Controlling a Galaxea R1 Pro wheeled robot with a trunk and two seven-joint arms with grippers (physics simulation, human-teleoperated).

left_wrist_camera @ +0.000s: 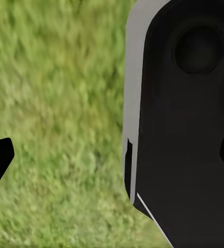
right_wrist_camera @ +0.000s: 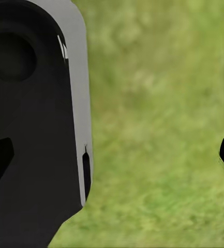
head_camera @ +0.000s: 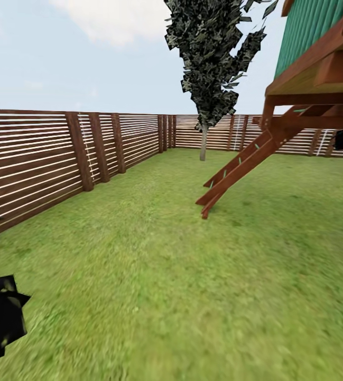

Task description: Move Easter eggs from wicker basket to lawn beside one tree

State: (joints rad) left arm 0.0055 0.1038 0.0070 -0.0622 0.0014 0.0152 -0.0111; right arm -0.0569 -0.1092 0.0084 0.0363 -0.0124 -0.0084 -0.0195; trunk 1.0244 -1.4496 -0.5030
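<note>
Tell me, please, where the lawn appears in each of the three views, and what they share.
Head view: the lawn fills the lower half, up to the wooden fence.
Left wrist view: grass beside the robot's dark body.
Right wrist view: grass beside the same body.
Shared landmark: the grass.

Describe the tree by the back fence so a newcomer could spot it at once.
Follow the brown horizontal-slat wooden fence to the far corner of the green lawn. There stands the tall tree with a thin pale trunk and dark mottled canopy, left of the wooden ladder, the one upright trunk on the grass.

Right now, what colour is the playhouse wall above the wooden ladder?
Green, with vertical ribs: the playhouse wall, best seen in the head view.
</note>
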